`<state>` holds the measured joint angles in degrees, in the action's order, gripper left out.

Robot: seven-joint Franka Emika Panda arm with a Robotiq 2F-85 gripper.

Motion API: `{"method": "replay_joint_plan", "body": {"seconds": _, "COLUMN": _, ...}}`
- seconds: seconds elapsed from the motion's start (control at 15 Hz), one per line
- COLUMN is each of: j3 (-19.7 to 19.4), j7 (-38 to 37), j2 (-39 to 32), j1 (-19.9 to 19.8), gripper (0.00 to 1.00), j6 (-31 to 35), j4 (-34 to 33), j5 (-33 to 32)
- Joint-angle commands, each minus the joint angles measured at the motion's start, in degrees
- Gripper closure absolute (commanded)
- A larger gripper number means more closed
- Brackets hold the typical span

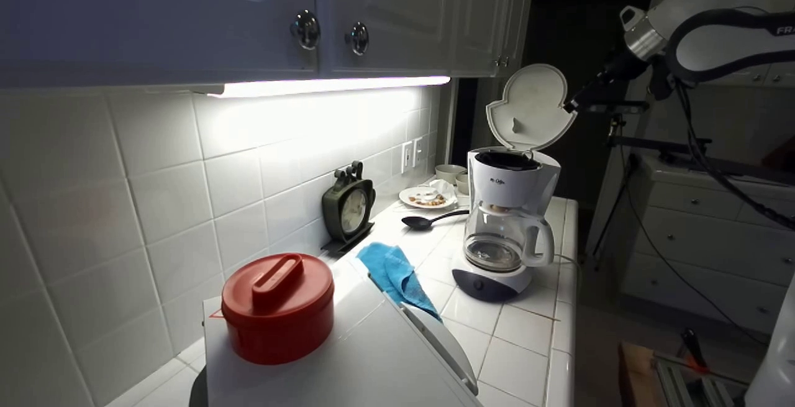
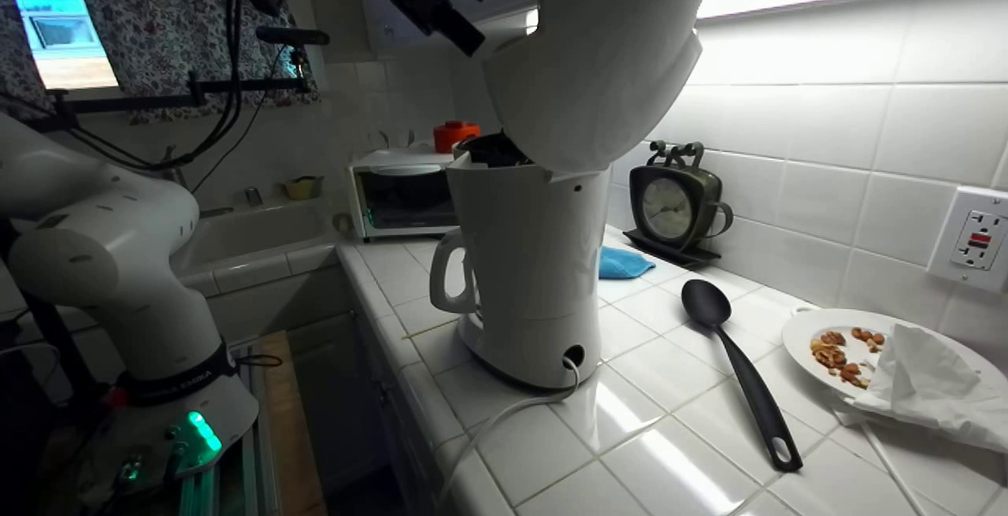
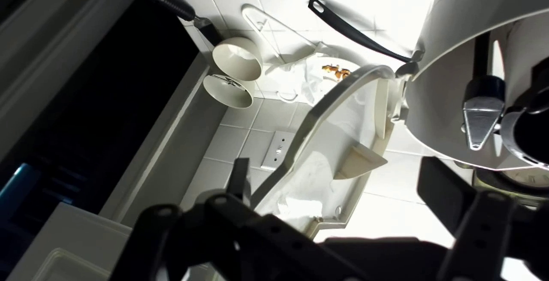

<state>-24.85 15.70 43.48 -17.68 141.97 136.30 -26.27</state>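
White plastic forms the lid (image 1: pixel 534 109) of the Mr. Coffee drip coffee maker (image 1: pixel 490 192), raised on its hinge (image 3: pixel 401 94) above the uncovered brew chamber (image 1: pixel 506 160). The gripper (image 3: pixel 336 182) is right by the lid's rim, its fingers spread well apart and nothing clasped; whether either fingertip touches the plastic, I cannot tell. The wrist view shows the lid's inner face, with its small pointed tab (image 3: pixel 360 163).

Handling the lid well, as I judge it, means meeting the rim gently, far from the hinge, and following the arc that the pivot allows; a straight pull or sideways shove could strain it. The coffee maker looks light, so hard pressure might slide or tip it on the tiled surface (image 2: pixel 669 437), with the glass carafe (image 1: pixel 494 248) seated below the brew chamber.

From its back trails a white power cord (image 2: pixel 512 408). Near it lies a black spoon (image 2: pixel 746 378), then a white plate (image 2: pixel 798 339) bearing walnuts (image 2: pixel 831 354) and a crumpled napkin (image 2: pixel 929 378). Farther off are a blue cloth (image 1: pixel 397 273), a green dial scale or clock (image 2: pixel 669 205), and a red lidded pot (image 1: pixel 282 326) on the toaster oven (image 2: pixel 405 201), all well apart from the gripper.
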Motion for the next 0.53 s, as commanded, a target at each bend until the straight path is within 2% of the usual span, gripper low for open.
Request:
{"method": "replay_joint_plan", "body": {"seconds": 0.0, "j3": -0.62, "j7": 2.33, "j2": -1.22, "j1": -0.77, "gripper": 0.0, "j6": 0.17, "j4": -1.31, "j5": 2.81}}
{"method": "replay_joint_plan", "body": {"seconds": 0.13, "j3": -0.77, "j7": 2.21, "j2": -1.38, "j1": -1.57, "gripper": 0.0, "j6": 1.01, "j4": -1.28, "j5": 2.48}}
{"method": "replay_joint_plan", "body": {"seconds": 0.47, "j3": -7.44, "j7": 7.06, "j2": -1.1, "j1": 3.58, "gripper": 0.0, "j6": 8.95, "j4": 0.01, "j5": 9.63}}
